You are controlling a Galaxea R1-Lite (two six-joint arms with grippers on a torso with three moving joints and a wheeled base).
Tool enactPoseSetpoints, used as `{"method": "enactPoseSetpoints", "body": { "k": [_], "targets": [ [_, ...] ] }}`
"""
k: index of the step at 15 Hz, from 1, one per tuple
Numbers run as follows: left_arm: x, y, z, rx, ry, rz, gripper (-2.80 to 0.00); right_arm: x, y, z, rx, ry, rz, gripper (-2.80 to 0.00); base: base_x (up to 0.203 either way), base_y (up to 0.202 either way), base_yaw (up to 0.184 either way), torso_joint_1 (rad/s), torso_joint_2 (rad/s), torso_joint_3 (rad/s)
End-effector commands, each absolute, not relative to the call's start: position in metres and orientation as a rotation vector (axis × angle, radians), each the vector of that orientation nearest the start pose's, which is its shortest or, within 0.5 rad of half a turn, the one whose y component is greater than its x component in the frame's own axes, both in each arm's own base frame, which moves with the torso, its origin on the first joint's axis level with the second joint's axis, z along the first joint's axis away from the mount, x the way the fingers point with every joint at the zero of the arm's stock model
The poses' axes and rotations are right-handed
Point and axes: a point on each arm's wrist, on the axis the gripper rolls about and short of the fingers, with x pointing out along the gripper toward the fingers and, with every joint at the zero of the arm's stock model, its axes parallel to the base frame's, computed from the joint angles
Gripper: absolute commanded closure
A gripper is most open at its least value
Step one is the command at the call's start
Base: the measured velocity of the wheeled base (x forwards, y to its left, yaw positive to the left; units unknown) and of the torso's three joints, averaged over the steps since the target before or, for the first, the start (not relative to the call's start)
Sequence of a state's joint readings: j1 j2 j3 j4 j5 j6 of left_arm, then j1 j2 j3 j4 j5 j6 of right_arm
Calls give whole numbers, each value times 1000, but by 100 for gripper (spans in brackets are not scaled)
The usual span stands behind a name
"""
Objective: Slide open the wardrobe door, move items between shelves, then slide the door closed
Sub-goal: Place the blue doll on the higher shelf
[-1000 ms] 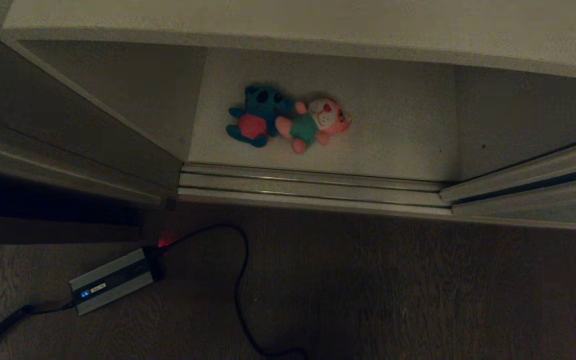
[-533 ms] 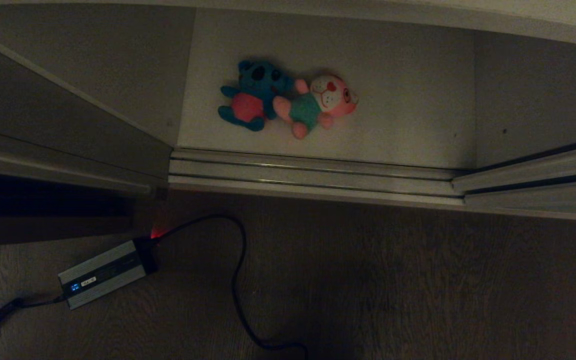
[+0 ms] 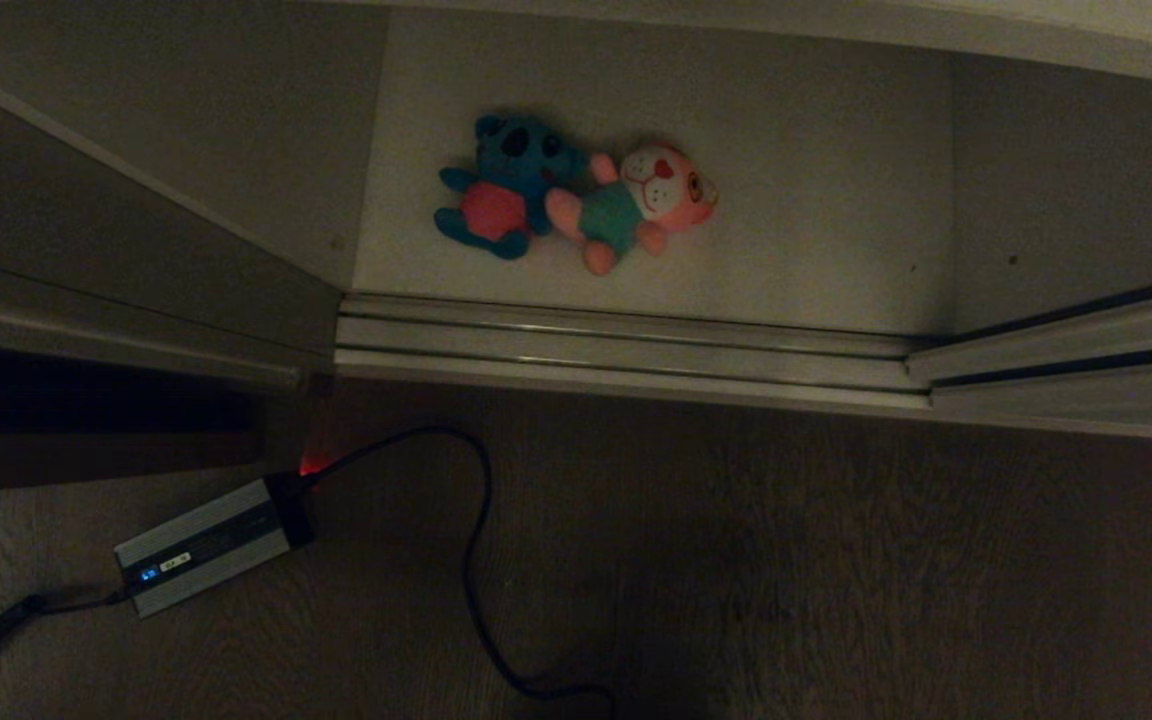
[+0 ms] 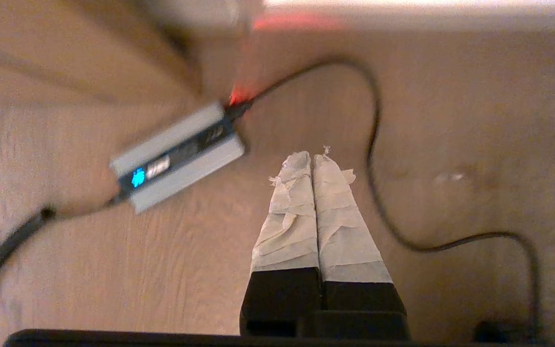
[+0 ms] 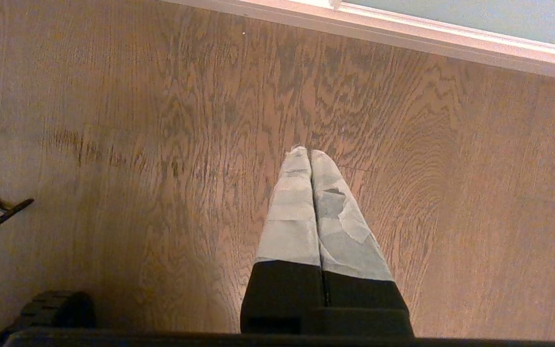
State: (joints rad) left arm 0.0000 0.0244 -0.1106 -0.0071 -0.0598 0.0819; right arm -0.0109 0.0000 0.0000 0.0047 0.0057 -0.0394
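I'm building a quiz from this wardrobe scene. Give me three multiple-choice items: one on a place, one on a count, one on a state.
1. Where do the plush toys lie?
A. on the white shelf
B. on the wooden floor
C. on the grey box

2. How many toys are there?
A. one
B. two
C. four

3. How are the left gripper fingers?
A. wide open
B. holding a toy
C. shut, empty

Answers: 1 A, they rest on the shelf behind the door tracks; 2 B, a teal one and a pink one; 3 C, the taped fingers press together over the floor.
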Motion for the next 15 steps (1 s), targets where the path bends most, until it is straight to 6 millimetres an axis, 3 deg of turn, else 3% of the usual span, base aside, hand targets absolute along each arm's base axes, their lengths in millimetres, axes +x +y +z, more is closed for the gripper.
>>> {"method": "enactPoseSetpoints", "body": {
  "k": [1, 5, 10, 12, 15],
  "targets": [
    [-22, -2, 138, 77, -54, -79, 0, -22, 0, 74, -40, 9, -4, 0, 0, 0, 0, 0, 0, 0],
    [35, -6, 167, -30, 248, -236, 0, -23, 0, 74, -40, 7, -4, 0, 0, 0, 0, 0, 0, 0],
    [113, -17, 161, -87, 562, -411, 0, -23, 0, 74, -40, 9, -4, 0, 0, 0, 0, 0, 0, 0],
    [149, -29, 170, -77, 594, -485, 0, -23, 0, 74, -40, 8, -4, 0, 0, 0, 0, 0, 0, 0],
    [196, -53, 202, -84, 546, -567, 0, -23, 0, 74, -40, 8, -4, 0, 0, 0, 0, 0, 0, 0]
  ]
}}
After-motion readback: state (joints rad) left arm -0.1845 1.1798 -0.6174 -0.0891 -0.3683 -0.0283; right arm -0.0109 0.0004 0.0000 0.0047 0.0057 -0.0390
